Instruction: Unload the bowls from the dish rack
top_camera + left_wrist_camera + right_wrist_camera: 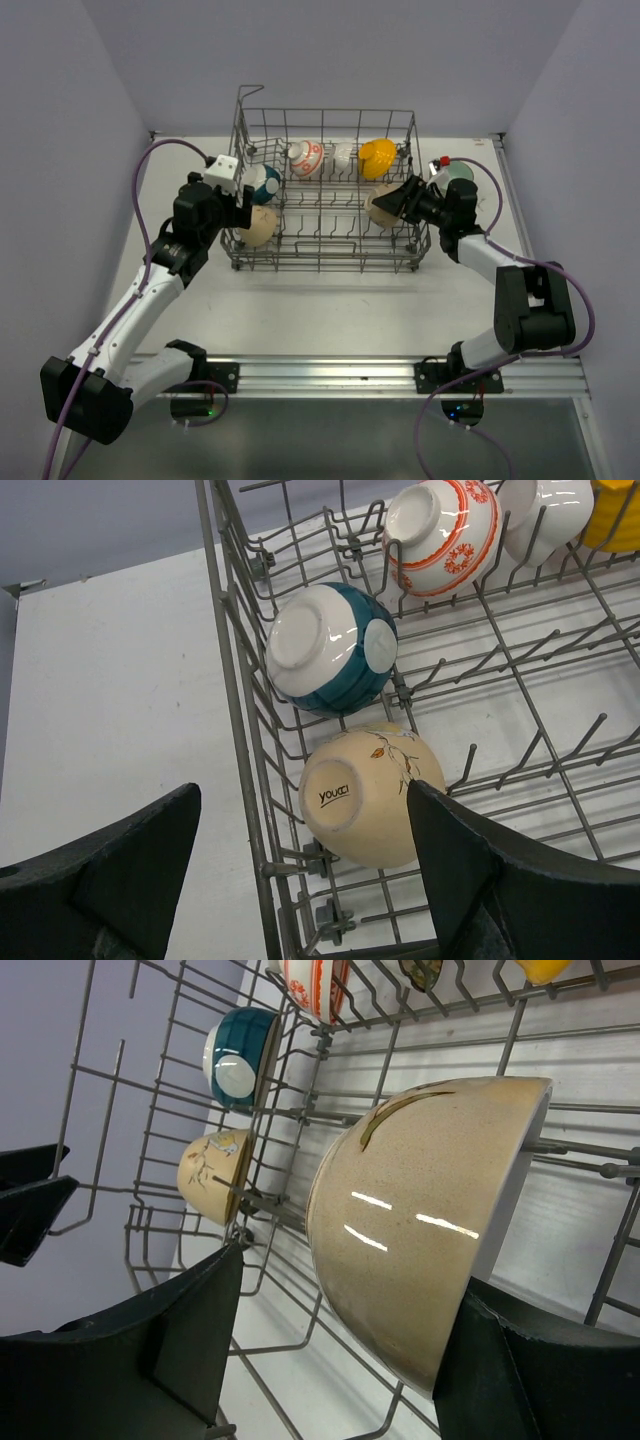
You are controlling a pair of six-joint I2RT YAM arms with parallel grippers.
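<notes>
Right gripper [352,1278] jaws apart, flanking speckled beige bowl [400,1210]. Left gripper [302,792] jaws apart beside cream bowl [375,810]. Glazed ceramic is probably slick, rigid and chippable, so pinch across the rim.

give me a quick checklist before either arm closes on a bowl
1. Left gripper open wide enough: ok.
2. Cream bowl between the left fingers: not yet, it lies beyond the fingertips.
3. Dish rack wall out of the left grip: not ok, one finger is outside the wall and the other inside.
4. Right gripper straddles the tan bowl: ok, jaws open with a gap on one side.
5. Tan bowl free of the tines: cannot tell.
</notes>
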